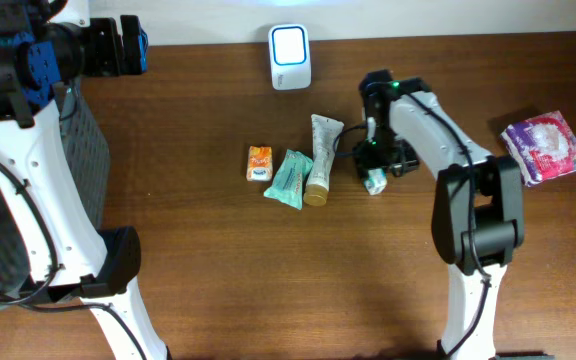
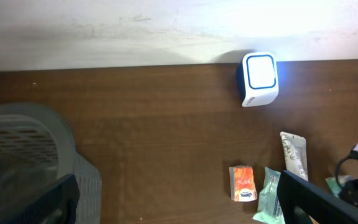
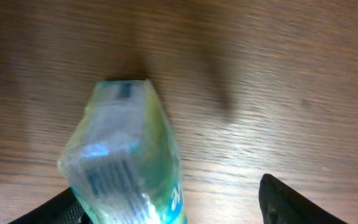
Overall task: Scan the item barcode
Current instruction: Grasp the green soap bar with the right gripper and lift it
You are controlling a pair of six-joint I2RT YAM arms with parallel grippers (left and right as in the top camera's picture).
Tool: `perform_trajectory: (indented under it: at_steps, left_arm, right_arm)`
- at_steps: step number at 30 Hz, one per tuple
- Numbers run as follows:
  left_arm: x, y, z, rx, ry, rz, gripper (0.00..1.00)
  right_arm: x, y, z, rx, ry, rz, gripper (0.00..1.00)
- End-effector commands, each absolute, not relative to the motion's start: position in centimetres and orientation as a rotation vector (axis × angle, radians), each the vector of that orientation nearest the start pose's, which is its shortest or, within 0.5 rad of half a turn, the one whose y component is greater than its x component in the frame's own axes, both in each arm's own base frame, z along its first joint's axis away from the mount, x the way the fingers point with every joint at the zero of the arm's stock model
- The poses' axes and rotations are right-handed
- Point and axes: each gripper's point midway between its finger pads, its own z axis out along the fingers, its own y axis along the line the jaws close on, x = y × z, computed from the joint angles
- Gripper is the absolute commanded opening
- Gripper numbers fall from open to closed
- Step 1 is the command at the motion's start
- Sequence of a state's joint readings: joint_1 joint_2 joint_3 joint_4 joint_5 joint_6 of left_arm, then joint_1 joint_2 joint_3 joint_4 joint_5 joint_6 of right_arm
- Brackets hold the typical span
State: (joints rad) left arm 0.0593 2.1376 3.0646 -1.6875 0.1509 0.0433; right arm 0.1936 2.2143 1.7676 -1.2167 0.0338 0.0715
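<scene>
A small pale green packet [image 3: 126, 155] with a printed barcode lies on the wooden table [image 3: 278, 93], seen close up in the right wrist view. My right gripper [image 3: 166, 205] straddles it, open. Its left finger sits against the packet and its right finger [image 3: 284, 199] stands well apart from it. From overhead the packet [image 1: 374, 182] pokes out below the right gripper [image 1: 373, 168] at mid table. The white scanner [image 1: 290, 55] with a glowing face stands at the back edge. My left gripper [image 2: 176, 199] is open and empty, high at the far left [image 1: 118, 45].
An orange packet [image 1: 259, 163], a teal packet [image 1: 289, 179] and a cream tube [image 1: 321, 158] lie in a row left of the right gripper. A pink and purple package [image 1: 543, 147] sits at the right. A grey basket [image 2: 36, 149] stands at the left.
</scene>
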Motion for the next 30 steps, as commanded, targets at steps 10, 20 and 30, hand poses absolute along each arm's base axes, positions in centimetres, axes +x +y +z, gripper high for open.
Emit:
perform_trajectory:
  at_steps: [10, 20, 30]
  left_arm:
    - [43.7, 0.0, 40.2, 0.052, 2.319, -0.137, 0.99]
    - [43.7, -0.1, 40.2, 0.052, 2.319, -0.137, 0.99]
    - [43.7, 0.0, 40.2, 0.052, 2.319, -0.137, 0.99]
  right_arm:
    - [41.0, 7.4, 3.8, -0.307, 3.175, 0.131, 0.61]
    - [41.5, 3.9, 3.3, -0.126, 3.118, 0.53, 0.46]
    - [40.5, 5.7, 0.9, -0.155, 3.079, 0.697, 0.47]
